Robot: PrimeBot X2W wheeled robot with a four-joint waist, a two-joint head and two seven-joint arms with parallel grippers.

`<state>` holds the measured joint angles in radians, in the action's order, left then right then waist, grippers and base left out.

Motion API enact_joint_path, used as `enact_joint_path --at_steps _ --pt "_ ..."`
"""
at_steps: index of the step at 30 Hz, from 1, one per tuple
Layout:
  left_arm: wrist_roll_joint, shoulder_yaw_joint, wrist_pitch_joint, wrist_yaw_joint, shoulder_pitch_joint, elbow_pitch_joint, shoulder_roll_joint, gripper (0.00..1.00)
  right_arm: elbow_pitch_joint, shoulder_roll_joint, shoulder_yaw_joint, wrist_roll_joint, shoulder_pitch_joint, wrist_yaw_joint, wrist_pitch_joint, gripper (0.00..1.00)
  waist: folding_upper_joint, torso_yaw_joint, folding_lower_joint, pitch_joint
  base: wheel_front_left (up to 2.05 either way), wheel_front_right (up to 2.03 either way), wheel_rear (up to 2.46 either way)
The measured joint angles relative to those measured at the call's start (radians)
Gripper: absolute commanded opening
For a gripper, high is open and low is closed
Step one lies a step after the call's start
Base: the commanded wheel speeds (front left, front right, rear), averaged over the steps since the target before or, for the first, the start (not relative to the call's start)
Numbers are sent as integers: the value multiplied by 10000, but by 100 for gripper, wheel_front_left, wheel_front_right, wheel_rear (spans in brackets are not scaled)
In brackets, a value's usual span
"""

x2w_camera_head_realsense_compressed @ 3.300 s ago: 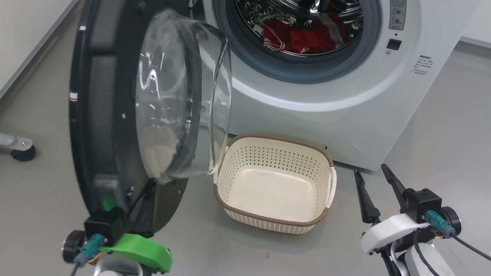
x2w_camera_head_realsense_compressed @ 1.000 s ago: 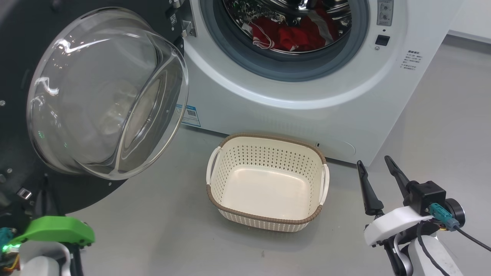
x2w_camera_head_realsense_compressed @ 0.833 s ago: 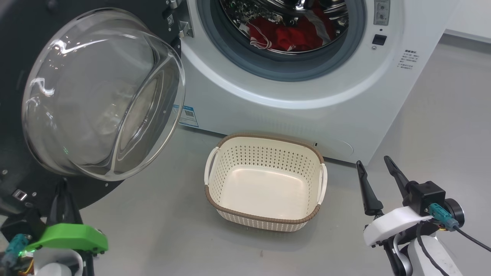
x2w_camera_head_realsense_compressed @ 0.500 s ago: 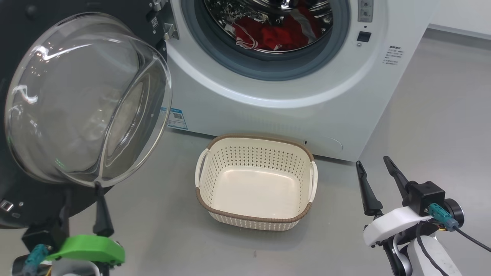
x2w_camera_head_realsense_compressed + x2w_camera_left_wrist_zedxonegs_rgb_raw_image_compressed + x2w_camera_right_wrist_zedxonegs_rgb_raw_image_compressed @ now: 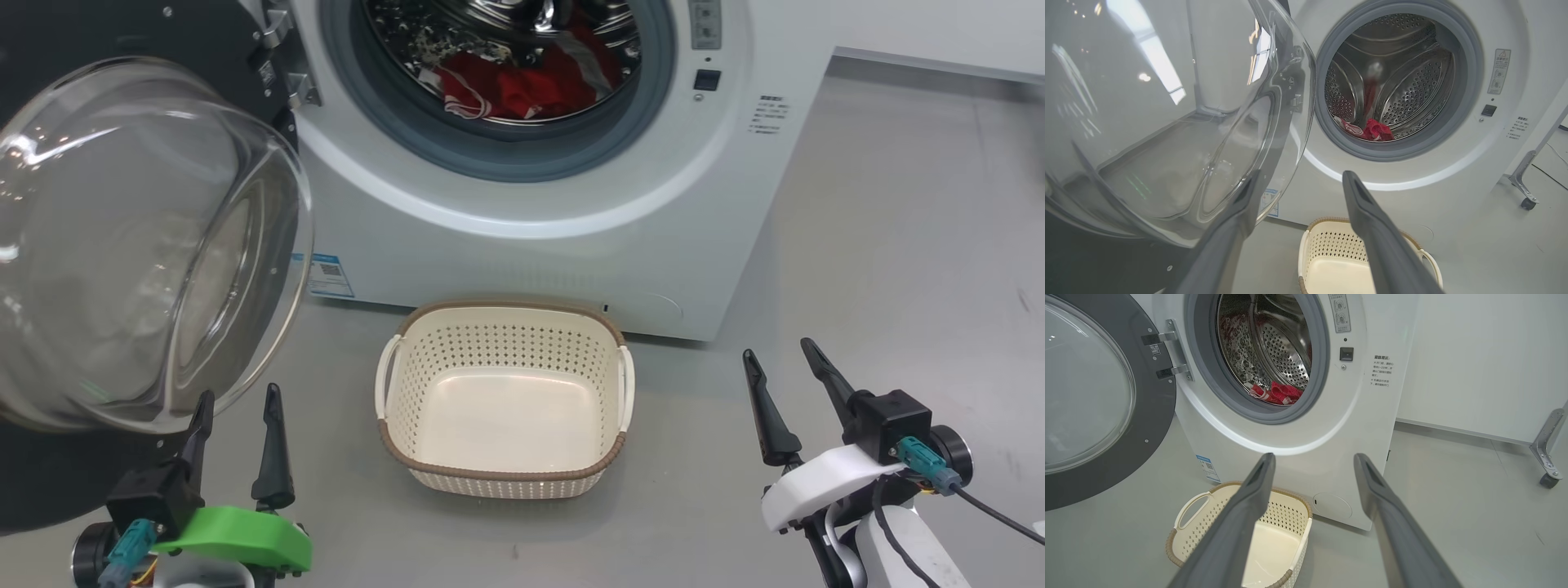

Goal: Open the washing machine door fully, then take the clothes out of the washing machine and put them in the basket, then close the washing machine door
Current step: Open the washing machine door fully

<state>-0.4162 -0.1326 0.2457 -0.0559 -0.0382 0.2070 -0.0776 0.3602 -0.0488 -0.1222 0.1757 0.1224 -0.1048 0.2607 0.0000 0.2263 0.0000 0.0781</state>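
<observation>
Lying in the washing machine (image 5: 522,261) drum, the clothes (image 5: 522,86) are seen in the head view well beyond the spread left gripper (image 5: 238,394) and right gripper (image 5: 776,351). In the left wrist view, the washing machine door (image 5: 1167,102) is shown just beside one finger; in the right wrist view, its hinges (image 5: 1167,336) are seen.

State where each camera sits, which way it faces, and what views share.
Head view: on the head, looking forward and down at the washing machine, basket and open door; left claw lower left, right claw lower right, both open.
Left wrist view: on the left wrist, looking along its own fingers toward the drum, past the door's glass.
Right wrist view: on the right wrist, looking between its fingers toward the drum and basket.
Shared: all three show the red clothes in the drum.
</observation>
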Motion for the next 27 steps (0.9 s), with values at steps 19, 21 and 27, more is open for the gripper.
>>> enact_joint_path --at_steps 19,21,27 --pt "483 -295 -685 -21 258 56 -353 100 -13 15 -188 180 -345 109 0 100 0 -1557 0 -394 0 0 0" --pt "529 -307 -702 -96 337 59 -359 100 -23 17 -205 192 -355 111 0 100 0 -1707 0 -451 0 0 0" --pt "675 -341 -886 -140 453 54 -364 100 -63 25 -199 194 -566 211 0 100 0 -2106 0 -581 0 0 0"
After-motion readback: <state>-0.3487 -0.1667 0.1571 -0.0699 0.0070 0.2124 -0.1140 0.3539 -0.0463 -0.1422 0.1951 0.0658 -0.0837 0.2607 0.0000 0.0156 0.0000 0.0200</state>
